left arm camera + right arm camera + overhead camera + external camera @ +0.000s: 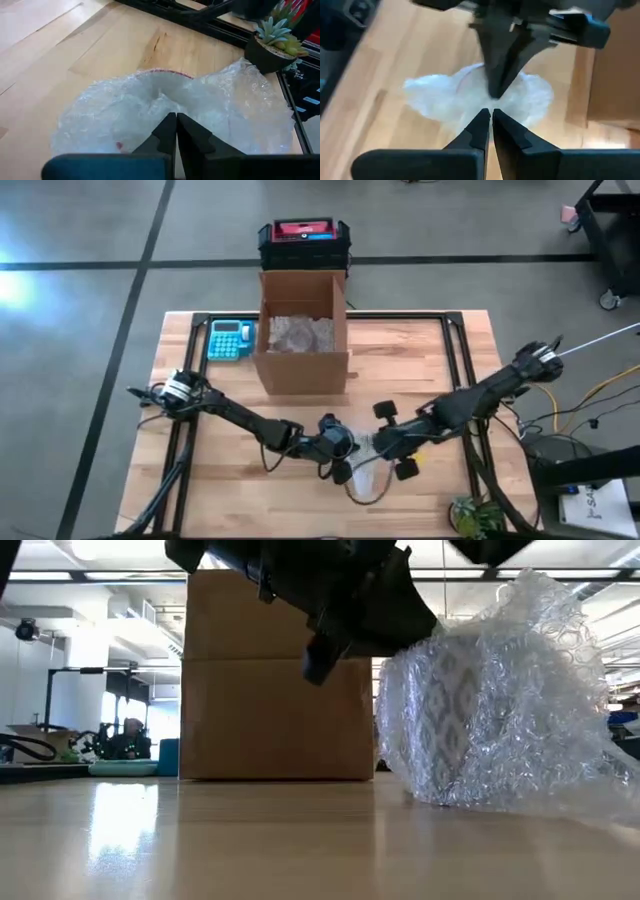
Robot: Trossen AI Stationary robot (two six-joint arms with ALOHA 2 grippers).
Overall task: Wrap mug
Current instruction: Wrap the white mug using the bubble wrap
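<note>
A mug [450, 710] is seen standing on the wooden table [420, 350], near its front edge and in front of the cardboard box [303, 330], and it is almost wholly covered by a sheet of bubble wrap [520, 690]. In the high view the bundle is found between the two grippers, whose tips meet just above it. The left gripper [176, 120] is held over the wrap with its fingers pressed together; whether a fold of the film is pinched between them cannot be told. The right gripper [491, 116] is likewise closed to a narrow slit just short of the wrap, directly facing the other arm's fingers, and nothing is seen held in it. The wrap is clear, crinkled and studded with small air pockets, and it is bunched into an irregular, puffy mound that spreads out over the table. Through it the mug is made out as an upright cylinder with a pale, patterned wall. The box is plain brown with its top flaps open, and crumpled wrap is seen inside it. A small potted succulent [277, 42] is set near the table's front right corner.
</note>
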